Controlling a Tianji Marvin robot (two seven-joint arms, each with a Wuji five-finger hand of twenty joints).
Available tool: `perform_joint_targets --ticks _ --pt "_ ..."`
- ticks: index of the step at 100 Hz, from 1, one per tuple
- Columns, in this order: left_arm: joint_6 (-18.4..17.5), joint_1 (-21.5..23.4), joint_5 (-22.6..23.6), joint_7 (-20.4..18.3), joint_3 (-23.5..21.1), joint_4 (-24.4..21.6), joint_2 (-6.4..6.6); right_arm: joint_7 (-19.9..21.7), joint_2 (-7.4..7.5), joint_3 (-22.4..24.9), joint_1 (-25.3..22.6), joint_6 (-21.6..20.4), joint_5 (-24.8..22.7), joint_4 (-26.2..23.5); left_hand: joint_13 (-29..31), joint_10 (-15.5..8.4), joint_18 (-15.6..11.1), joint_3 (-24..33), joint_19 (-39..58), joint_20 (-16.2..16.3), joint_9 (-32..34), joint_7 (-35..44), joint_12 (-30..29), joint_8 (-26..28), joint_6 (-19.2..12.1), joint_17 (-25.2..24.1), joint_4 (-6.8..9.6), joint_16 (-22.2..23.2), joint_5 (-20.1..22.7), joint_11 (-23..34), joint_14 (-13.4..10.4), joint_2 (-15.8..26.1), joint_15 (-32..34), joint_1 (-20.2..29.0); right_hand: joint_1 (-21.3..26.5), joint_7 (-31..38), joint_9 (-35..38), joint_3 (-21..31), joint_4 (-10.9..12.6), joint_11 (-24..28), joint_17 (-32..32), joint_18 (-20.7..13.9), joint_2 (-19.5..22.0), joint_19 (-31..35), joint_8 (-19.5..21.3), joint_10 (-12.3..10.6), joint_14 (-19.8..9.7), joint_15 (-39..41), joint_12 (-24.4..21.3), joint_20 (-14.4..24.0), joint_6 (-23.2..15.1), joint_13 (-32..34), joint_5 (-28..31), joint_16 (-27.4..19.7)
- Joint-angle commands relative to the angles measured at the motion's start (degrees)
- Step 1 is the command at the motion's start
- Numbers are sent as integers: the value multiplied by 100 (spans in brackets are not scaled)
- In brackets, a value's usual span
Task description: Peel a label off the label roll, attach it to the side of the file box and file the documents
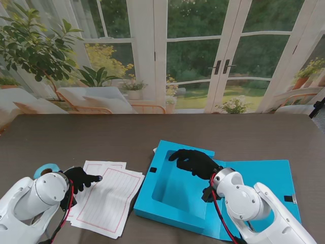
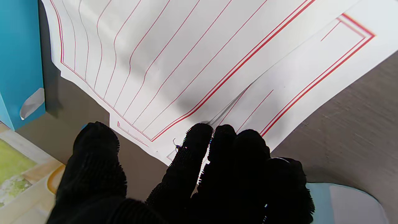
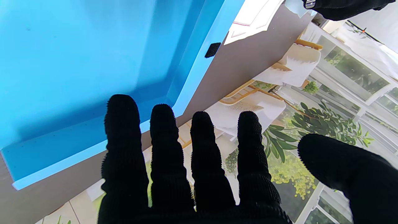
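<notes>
The blue file box (image 1: pixel 177 188) lies open right of centre, its lid (image 1: pixel 269 183) flat to the right. My right hand (image 1: pixel 195 161) hovers over the box's far inner edge, open, fingers (image 3: pixel 168 149) spread and holding nothing. White red-ruled documents (image 1: pixel 109 195) lie fanned left of the box. My left hand (image 1: pixel 81 179) hovers over their left edge, thumb apart, fingertips (image 2: pixel 199 137) above a sheet's corner (image 2: pixel 174 146). The label roll (image 1: pixel 48 170) sits just behind that hand. A pale label (image 2: pixel 31 102) clings to the box's side (image 2: pixel 18 62), one end curled off.
A black fastener patch (image 3: pixel 212 49) sits on the box's rim. The dark wooden table (image 1: pixel 162 129) stretches toward the windows. Both white forearms (image 1: pixel 30 203) come up from the near corners.
</notes>
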Motion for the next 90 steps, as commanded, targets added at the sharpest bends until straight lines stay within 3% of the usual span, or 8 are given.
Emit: perform_joint_targets --ticks 1,26,90 --pt "43 -60 -123 -68 11 27 -6 101 2 10 -63 13 12 -50 -104 10 -425 -129 169 3 -92 -43 110 10 68 -36 197 44 8 55 96 171 164 5 117 94 -41 -81 114 82 -2545 -26 -64 -87 -82 -33 -22 65 -12 86 -31 69 -94 73" --pt "49 -73 -259 -1 30 9 -23 100 0 78 -116 40 52 -63 -89 15 -400 -111 165 -10 -68 22 103 33 -8 -52 202 40 114 74 118 170 162 49 174 106 -29 -89 159 83 -2537 -17 -85 -86 -91 -12 -3 78 -13 101 -17 87 -73 76" --pt "96 -196 -392 -282 200 37 52 96 -16 120 -233 115 286 -131 -116 29 -400 -117 94 -21 -82 56 72 81 -44 -135 206 34 154 36 143 233 125 107 249 112 -36 -112 229 87 -2551 -17 -100 -106 -108 5 11 79 -15 119 8 78 -50 73"
